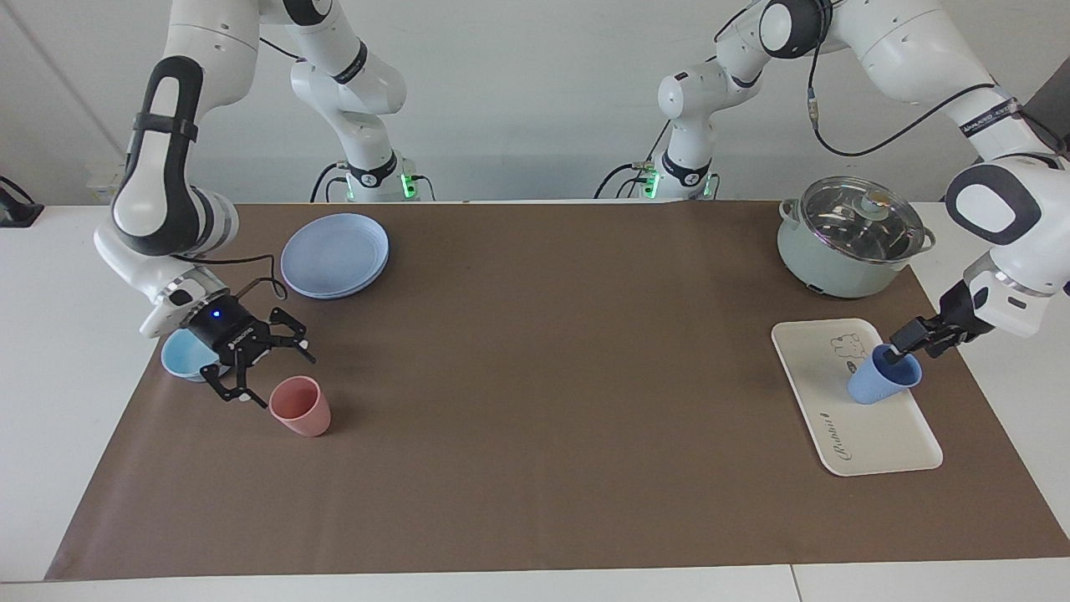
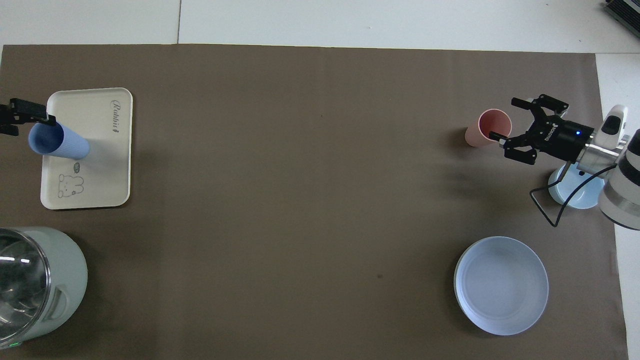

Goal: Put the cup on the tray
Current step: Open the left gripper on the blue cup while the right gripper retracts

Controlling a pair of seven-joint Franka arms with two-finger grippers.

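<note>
The periwinkle-blue cup (image 1: 878, 386) stands upright on the cream-white tray (image 1: 878, 443). My left gripper (image 1: 907, 343) is open just above the cup's rim and doesn't hold it. From overhead the cup (image 2: 62, 142) shows across the tray's (image 2: 100, 165) edge, with the left gripper (image 2: 27, 117) at its rim. My right gripper (image 1: 272, 369) is open and empty, raised just beside the pink cup (image 1: 301, 407) at the right arm's end of the table. It shows overhead too (image 2: 506, 120).
A pale green pot with a glass lid (image 1: 844, 251) stands beside the tray, nearer to the robots. A round blue plate (image 1: 334, 255) and a light-blue bowl (image 1: 184, 355) are near the right arm. The pink cup (image 2: 487, 127) stands upright.
</note>
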